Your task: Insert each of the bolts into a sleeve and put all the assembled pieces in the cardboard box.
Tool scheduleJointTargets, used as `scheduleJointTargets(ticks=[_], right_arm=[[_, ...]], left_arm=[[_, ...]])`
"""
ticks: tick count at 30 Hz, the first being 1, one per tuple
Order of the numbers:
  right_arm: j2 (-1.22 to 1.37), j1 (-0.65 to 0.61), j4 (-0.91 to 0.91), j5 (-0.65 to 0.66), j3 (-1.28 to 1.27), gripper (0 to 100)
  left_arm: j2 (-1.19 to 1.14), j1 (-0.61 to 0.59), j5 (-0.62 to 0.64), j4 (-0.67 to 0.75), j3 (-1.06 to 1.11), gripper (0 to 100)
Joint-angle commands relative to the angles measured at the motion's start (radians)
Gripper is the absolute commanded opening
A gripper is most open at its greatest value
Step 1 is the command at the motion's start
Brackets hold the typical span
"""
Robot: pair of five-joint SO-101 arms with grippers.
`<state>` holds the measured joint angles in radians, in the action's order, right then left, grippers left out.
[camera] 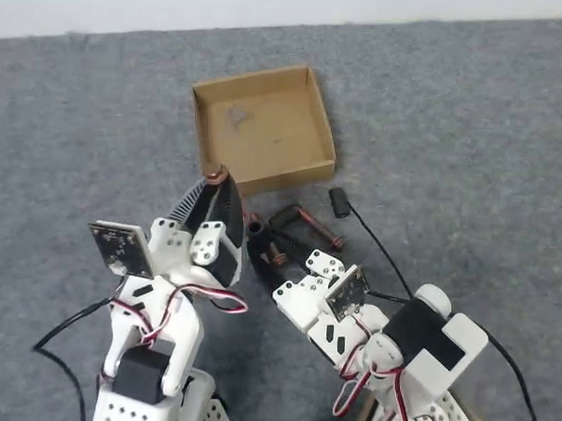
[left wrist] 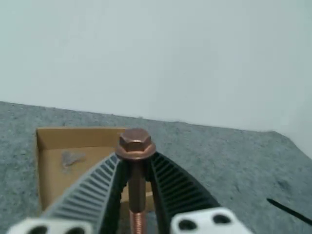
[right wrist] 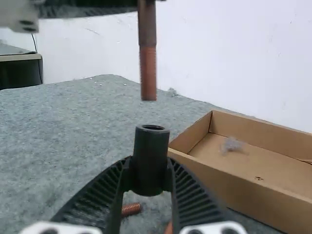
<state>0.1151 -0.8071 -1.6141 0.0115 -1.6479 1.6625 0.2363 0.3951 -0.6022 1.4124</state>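
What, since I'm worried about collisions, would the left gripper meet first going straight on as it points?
Likely the cardboard box: the left gripper, shut on a bolt, points at its near wall. It sits raised, though, so it might clear the rim.

white arms (camera: 175, 338) with black ribbed gripper fingers (left wrist: 92, 190) (red, black cables (camera: 210, 296)).

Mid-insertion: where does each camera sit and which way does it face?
High view: overhead, looking down on the table; shows left arm, right arm, left gripper and right gripper.
Left wrist view: on the left arm, facing the wall past its gripper clamping the bolt.
Right wrist view: on the right arm, looking past its gripper clamping the sleeve.
Shared: the box and the held bolt appear in all three.
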Motion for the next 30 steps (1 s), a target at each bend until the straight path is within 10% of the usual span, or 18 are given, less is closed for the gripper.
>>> scheduleJointTargets(ticks=[1, 30], right_arm=[[-0.05, -0.005, 0.001, 0.017, -0.023, 0.6], [-0.05, -0.005, 0.036, 0.021, -0.029, 0.6]], left_arm=[[0.026, 0.052, -0.011, -0.005, -0.041, 1], [0.028, 0.069, -0.015, -0.023, 0.018, 1]])
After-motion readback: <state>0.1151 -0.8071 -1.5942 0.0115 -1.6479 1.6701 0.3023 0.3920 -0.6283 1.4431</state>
